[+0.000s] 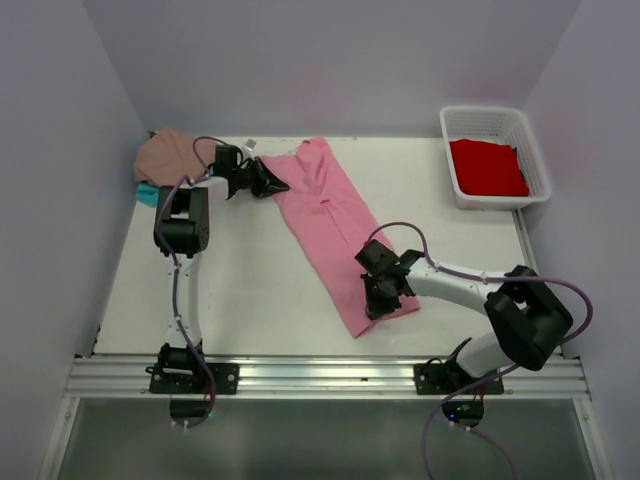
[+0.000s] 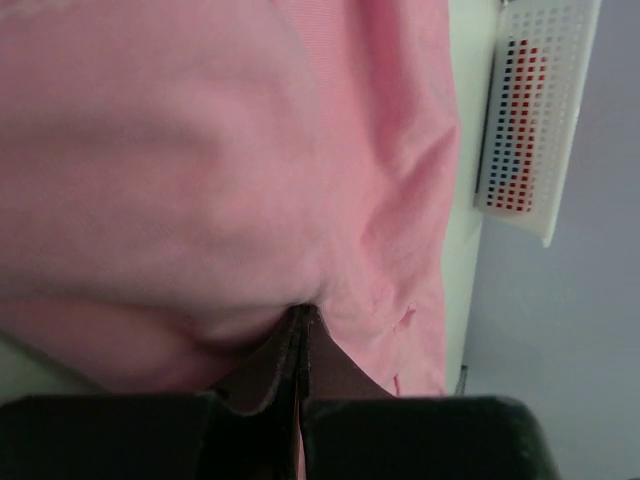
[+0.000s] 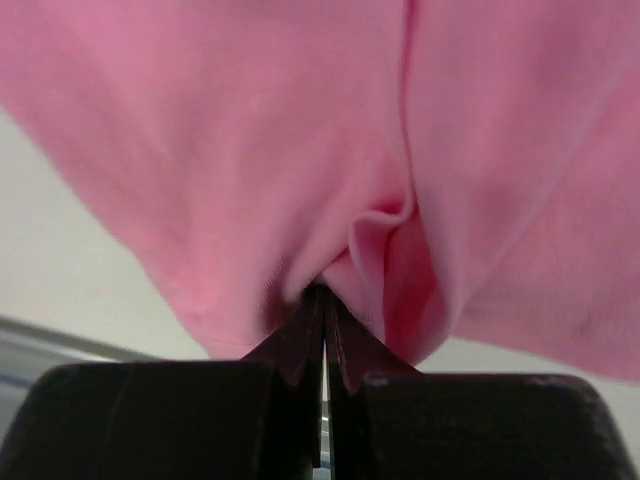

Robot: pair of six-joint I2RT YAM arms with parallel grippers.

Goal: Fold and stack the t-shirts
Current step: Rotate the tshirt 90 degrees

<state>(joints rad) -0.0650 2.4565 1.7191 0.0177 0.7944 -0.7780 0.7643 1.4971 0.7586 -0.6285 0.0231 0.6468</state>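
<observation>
- The white table [image 1: 240, 290] stands in a booth of pale lilac walls [image 1: 330, 60] that close it in on the left, back and right. A metal rail [image 1: 320, 375] runs along its near edge and carries both arm bases.
- In the far-left corner, the dusty tan-pink t-shirt [image 1: 172, 153] lies in a bunched heap against the wall.
- A scrap of the teal t-shirt [image 1: 146, 193] shows at the near edge of that heap. From this height it cannot be told whether it lies under the heap or just beside it.
- The left gripper [image 1: 272, 183] reaches across to the far-left edge of the bright pink t-shirt [image 1: 330, 220]. In its wrist view the jaws are pressed together with a pinch of pink cloth caught between them.
- The bright pink t-shirt lies on the table as a long, narrow strip. It runs diagonally from the far centre down toward the near right.
- The right gripper [image 1: 383, 298] sits at the near end of that strip. Its jaws are clamped tight on a small fold of the pink fabric, which puckers up around the fingertips.
- The white lattice basket [image 1: 482, 111] stands in the far-right corner, well apart from the pink strip.
- The red t-shirt [image 1: 487, 167] lies flat inside the basket and covers most of its floor.
</observation>
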